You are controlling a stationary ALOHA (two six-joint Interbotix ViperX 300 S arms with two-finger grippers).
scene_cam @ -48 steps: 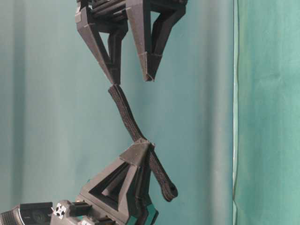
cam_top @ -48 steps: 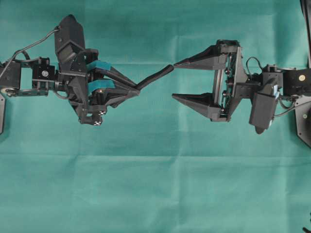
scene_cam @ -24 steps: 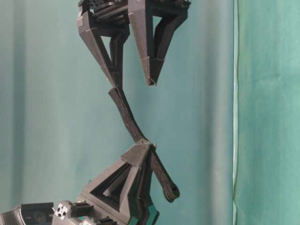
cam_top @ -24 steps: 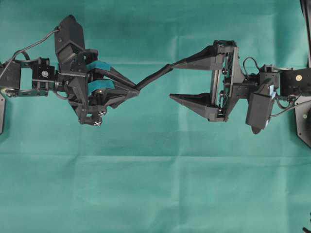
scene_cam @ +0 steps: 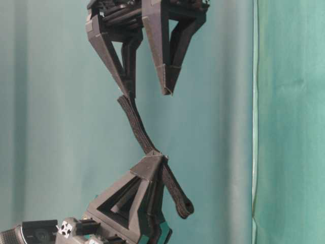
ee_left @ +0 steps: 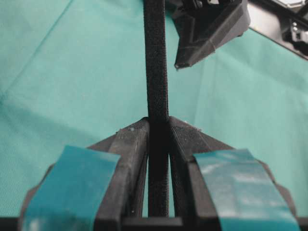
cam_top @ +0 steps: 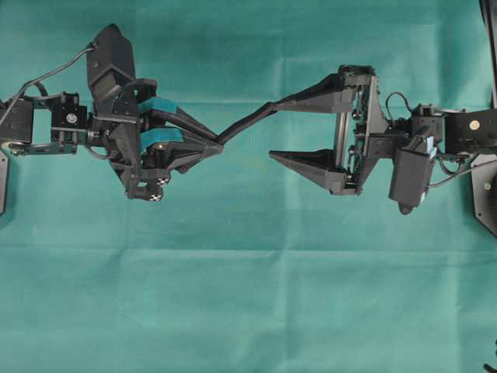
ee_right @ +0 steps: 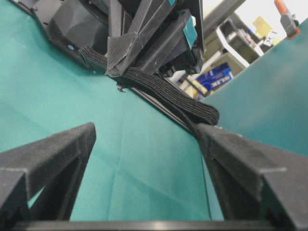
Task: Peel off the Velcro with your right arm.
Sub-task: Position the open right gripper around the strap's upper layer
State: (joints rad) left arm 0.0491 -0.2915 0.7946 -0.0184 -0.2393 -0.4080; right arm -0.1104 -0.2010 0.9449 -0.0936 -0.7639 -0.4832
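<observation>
Velcro [cam_top: 247, 124] clamped in left pincer [cam_top: 219, 142], free end at right pincer [cam_top: 273, 129].
Right pincer spread wide, one fingertip [cam_top: 281, 103] meeting the strip's tip, nothing gripped; all above green tabletop [cam_top: 248, 295].

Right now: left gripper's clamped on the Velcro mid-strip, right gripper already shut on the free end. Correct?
Not quite. The left gripper is clamped on the Velcro mid-strip, but the right gripper is wide open; only one finger tip meets the free end. The overhead view shows its fingers spread apart.
</observation>
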